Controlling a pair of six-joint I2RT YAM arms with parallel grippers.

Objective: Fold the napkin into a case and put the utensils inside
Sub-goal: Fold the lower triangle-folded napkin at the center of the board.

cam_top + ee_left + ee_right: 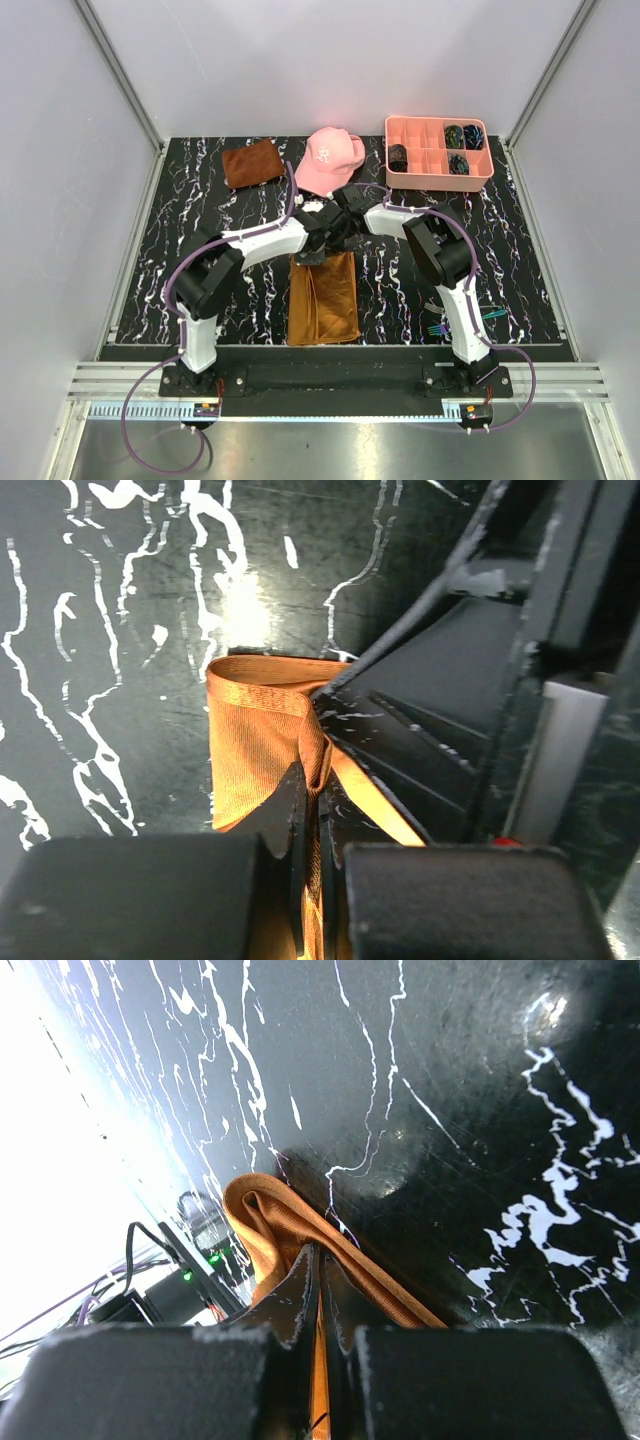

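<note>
FOLD IN HAND: My left gripper (pixel 312 248) and my right gripper (pixel 338 228) meet just on the near side of the pink cap (pixel 330 158). Each has its jaws pressed together on a bunch of the napkin (pixel 323 298). The orange-brown cloth lies as a long, doubled strip running from below the cap toward my bases, and the end nearest the cap is gathered up in my two grips.

From the left wrist, my left gripper (pixel 310 805) pinches a raised ridge of the napkin (pixel 250 740), with the other gripper's dark body crowding in beside it. From the right wrist, my right gripper (pixel 318 1285) bites the same rolled edge (pixel 268 1210) above the marbled table (pixel 450 1110).

The utensils (pixel 436 329) lie well off to the near right of the cap, beside my right arm's base and apart from the cloth. I judge the work to be mid-fold: the case is not yet formed and nothing has gone inside.

The next move, as I read it, calls for both arms to let go of this pinched end, the left first and then the right.
</note>
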